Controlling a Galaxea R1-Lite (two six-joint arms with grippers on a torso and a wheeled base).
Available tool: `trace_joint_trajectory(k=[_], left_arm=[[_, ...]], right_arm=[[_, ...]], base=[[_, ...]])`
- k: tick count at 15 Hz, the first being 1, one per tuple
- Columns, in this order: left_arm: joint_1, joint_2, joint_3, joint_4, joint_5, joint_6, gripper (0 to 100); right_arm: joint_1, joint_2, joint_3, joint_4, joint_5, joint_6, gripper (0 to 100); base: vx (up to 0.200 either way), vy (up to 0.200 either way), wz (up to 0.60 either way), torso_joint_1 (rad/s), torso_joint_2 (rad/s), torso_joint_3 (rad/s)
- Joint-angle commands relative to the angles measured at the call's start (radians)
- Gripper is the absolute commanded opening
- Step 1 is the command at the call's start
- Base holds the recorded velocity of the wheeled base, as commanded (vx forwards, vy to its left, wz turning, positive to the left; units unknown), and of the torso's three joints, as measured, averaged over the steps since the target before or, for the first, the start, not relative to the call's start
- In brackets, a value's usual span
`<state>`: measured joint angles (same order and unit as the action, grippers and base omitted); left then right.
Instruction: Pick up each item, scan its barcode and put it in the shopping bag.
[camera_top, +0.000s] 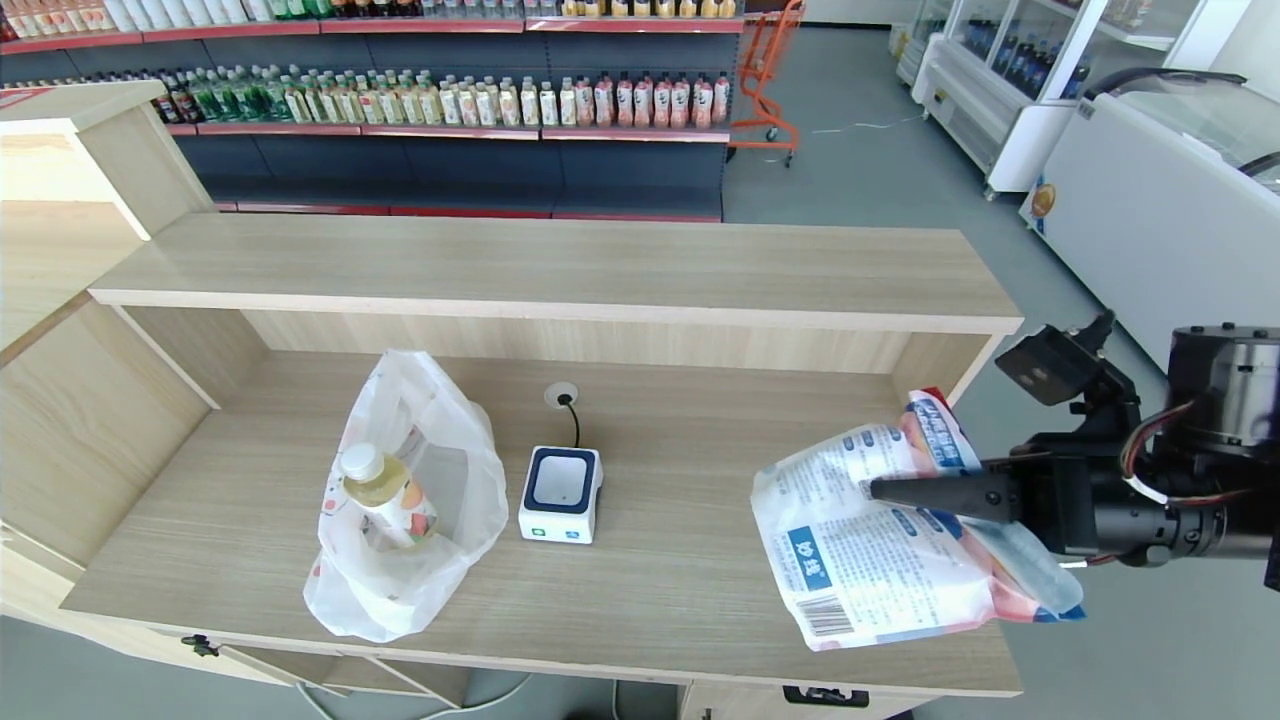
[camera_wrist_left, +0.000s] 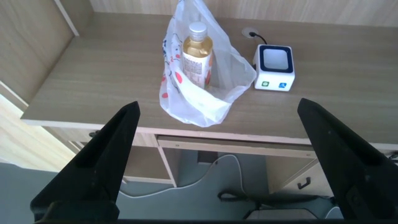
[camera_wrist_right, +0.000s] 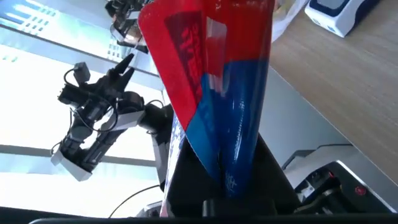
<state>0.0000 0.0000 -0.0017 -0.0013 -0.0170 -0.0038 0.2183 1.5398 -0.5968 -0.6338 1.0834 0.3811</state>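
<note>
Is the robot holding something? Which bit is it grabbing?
Yes. The right tool pinches the snack packet across its middle, reaching in from one side edge. The left tool is open and empty.

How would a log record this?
right end effector: shut on white-blue plastic snack pouch; left end effector: open; capped juice bottle: inside white plastic bag

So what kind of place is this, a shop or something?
Most likely a small supermarket checkout: shelves of bottled drinks at the back, freezers to the right, and a barcode scanner on the counter beside a shopping bag.
</note>
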Motion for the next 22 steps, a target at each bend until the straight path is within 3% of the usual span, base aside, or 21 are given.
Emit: trace_joint_trajectory(k=[1,7,22], left_arm=[[0.000,0.000,0.000,0.000,0.000,-0.001,100],[0.000,0.000,0.000,0.000,0.000,-0.001,100],[0.000,0.000,0.000,0.000,0.000,-0.001,100]], right_arm=[[0.085,-0.024,0.005,-0.001,-0.057,0.039,0],[0.236,-0.023,0.014,0.025,-0.183,0.048,0],[0.268,-0.010,0.014,0.026,-0.226,0.045,0]], base=[[0.000,0.000,0.00,0.000,0.00,0.000],[0.000,0.000,0.00,0.000,0.00,0.000],[0.000,0.000,0.00,0.000,0.00,0.000]])
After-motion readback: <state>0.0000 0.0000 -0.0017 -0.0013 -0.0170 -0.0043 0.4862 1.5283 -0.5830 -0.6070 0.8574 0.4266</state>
